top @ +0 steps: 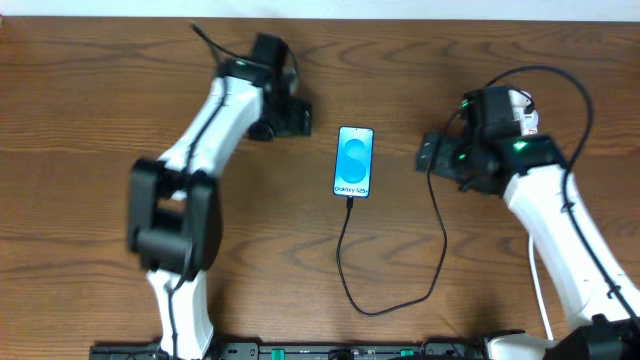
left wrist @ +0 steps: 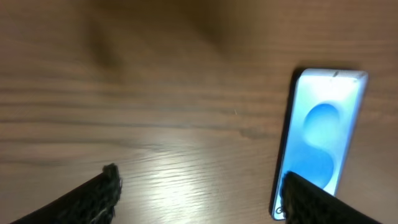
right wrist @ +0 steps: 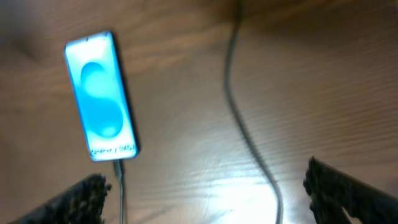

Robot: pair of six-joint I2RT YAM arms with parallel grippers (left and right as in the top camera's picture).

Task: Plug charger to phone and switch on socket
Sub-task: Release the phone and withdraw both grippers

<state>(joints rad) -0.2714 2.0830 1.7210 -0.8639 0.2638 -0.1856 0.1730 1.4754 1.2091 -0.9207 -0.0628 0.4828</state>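
Wood-grain tabletop, brown and streaky with a dull sheen, fills almost every view. A thin pale strip runs along its far edge in the overhead view, and a black rail crosses the near edge.

One phone lies flat near the middle of the table, a slim rectangle with black edges and a glowing blue screen bearing a darker S-like shape and a line of small text. One charger, a thin black cable, meets the phone's near end. From there it loops toward the near edge and climbs back up to the right, running on past the right gripper. Its plug sits against the phone's bottom edge; the wrist views are too blurred to show how deep it goes.

Two arms stand at the table, with smooth white shells and black joints. The left gripper hangs just left of the phone's far end. Its two dark, ribbed fingers are spread wide with only bare wood between them. The right gripper hovers to the right of the phone, fingers even farther apart and holding nothing. The cable lies on the table below the gap, apart from both fingers.
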